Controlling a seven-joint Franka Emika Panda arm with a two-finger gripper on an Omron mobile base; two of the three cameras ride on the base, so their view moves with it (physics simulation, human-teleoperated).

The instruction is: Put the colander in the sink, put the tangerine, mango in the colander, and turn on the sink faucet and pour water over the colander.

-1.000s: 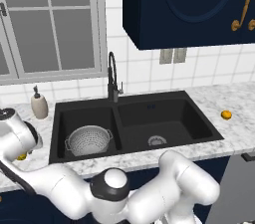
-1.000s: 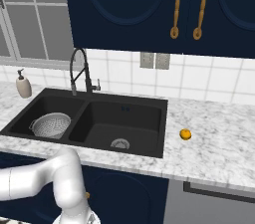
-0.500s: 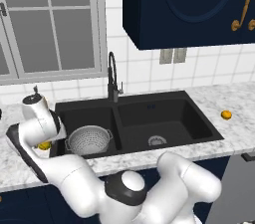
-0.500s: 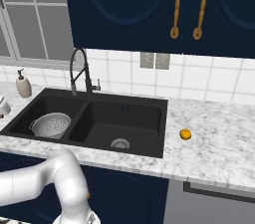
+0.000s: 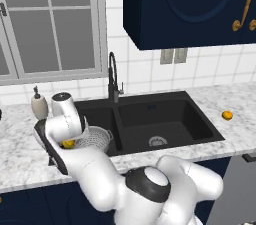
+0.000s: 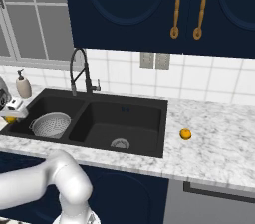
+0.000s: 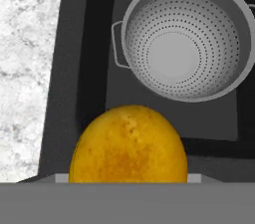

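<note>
My gripper (image 5: pixel 65 146) is shut on the mango (image 5: pixel 68 143), a yellow egg-shaped fruit with orange shading. It hangs over the left edge of the sink's (image 5: pixel 172 111) left basin, just left of the colander (image 5: pixel 96 138). In the hand view the mango (image 7: pixel 128 146) looms close, with the empty perforated colander (image 7: pixel 187 39) beyond it on the basin floor. The small orange tangerine (image 5: pixel 227 115) lies on the counter right of the sink, far from the hand. The black faucet (image 5: pixel 113 76) stands behind the basin divider, with no water running.
A beige soap dispenser (image 5: pixel 38 105) stands on the counter behind the hand, left of the sink. Marble counter (image 7: pixel 25 68) borders the basin on the hand's left. Dark wall cabinets (image 6: pixel 149 4) hang above, and a window (image 5: pixel 50 24) is at the back left.
The arm has swung right from over the left counter toward the sink, carrying the mango along. It now hangs at the left basin's edge beside the colander.
</note>
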